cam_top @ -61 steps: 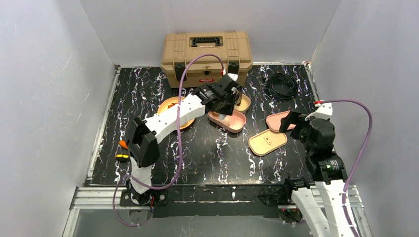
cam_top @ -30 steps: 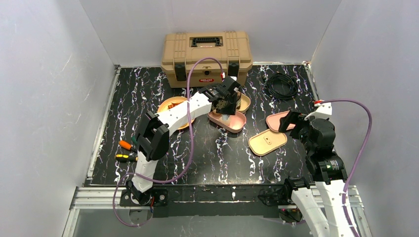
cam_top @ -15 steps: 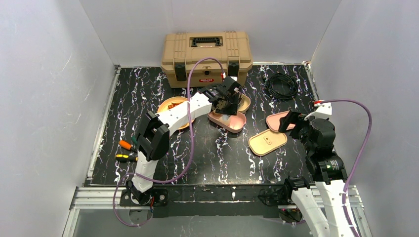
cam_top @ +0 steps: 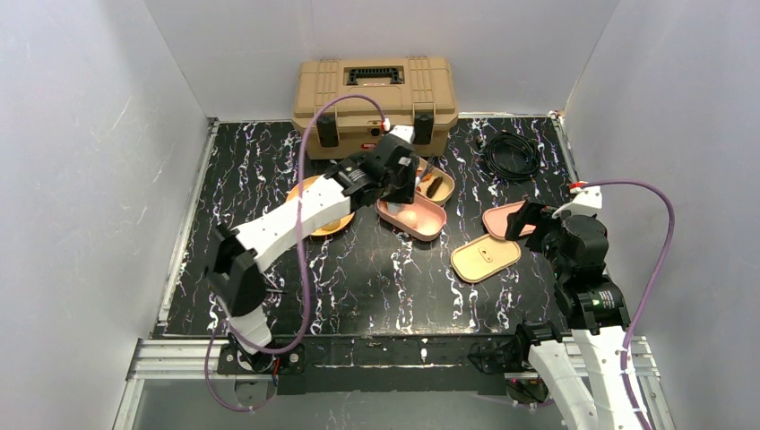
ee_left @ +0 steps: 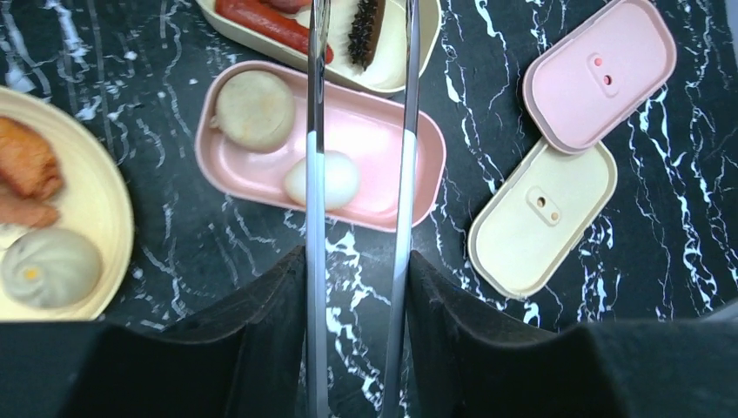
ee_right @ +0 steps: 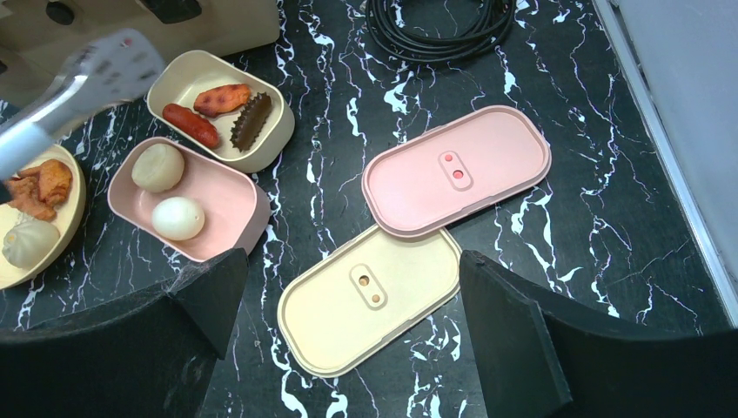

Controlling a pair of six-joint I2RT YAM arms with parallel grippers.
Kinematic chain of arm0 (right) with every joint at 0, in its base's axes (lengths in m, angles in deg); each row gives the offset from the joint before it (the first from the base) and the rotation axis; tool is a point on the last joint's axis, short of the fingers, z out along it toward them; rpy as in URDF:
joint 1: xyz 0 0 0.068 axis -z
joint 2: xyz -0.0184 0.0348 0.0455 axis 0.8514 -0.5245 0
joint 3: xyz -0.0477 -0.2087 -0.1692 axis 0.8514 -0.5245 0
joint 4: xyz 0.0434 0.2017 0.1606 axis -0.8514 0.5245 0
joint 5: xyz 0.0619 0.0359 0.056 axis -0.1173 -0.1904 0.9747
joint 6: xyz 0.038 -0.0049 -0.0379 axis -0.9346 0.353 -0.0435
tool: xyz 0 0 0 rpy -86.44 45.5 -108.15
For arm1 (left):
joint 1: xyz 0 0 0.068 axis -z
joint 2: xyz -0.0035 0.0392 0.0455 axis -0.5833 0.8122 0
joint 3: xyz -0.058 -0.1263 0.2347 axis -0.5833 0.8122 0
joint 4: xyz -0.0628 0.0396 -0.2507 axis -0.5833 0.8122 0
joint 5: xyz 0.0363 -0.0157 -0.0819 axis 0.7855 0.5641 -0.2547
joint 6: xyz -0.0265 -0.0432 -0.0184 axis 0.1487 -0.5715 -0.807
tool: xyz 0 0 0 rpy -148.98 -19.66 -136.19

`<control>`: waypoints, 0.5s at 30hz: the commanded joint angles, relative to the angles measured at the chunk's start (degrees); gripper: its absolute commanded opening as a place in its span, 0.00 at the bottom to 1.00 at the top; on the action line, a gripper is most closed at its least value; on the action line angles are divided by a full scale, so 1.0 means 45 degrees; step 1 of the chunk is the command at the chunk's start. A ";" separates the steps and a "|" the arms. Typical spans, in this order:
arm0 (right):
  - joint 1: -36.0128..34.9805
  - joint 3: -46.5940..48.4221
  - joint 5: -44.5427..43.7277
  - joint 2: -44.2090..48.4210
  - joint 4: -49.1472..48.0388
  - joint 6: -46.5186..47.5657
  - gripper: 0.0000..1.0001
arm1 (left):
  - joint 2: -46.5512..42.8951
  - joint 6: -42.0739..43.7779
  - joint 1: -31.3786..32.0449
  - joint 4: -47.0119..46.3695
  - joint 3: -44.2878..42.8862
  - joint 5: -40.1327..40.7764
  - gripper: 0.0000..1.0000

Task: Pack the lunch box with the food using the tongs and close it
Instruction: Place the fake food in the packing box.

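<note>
Your left gripper [ee_left: 357, 261] clamps the silver metal tongs [ee_left: 315, 104], blades apart and empty above the white egg [ee_left: 335, 178] and round tan bun [ee_left: 255, 109] in the pink oval tray [ee_left: 370, 152]; swing away low and a blade could clip its rim. That arm reaches far forward, wrist down; the right gripper [ee_right: 357, 279] hangs wide open.

The top view looks down from high behind the near edge over the whole surface [cam_top: 376, 269]. The left wrist view peers straight down along its tongs [ee_left: 318, 174]. The right wrist view slants in from the right. Both share the pink tray [ee_left: 370, 144], pink lid [ee_right: 457, 170] and cream lid [ee_right: 370, 296].
</note>
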 commanded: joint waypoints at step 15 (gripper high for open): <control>-0.0008 0.0074 0.0012 0.0149 -0.0560 0.0017 1.00 | -0.8907 0.0282 -0.2064 0.2404 0.7422 0.1382 0.32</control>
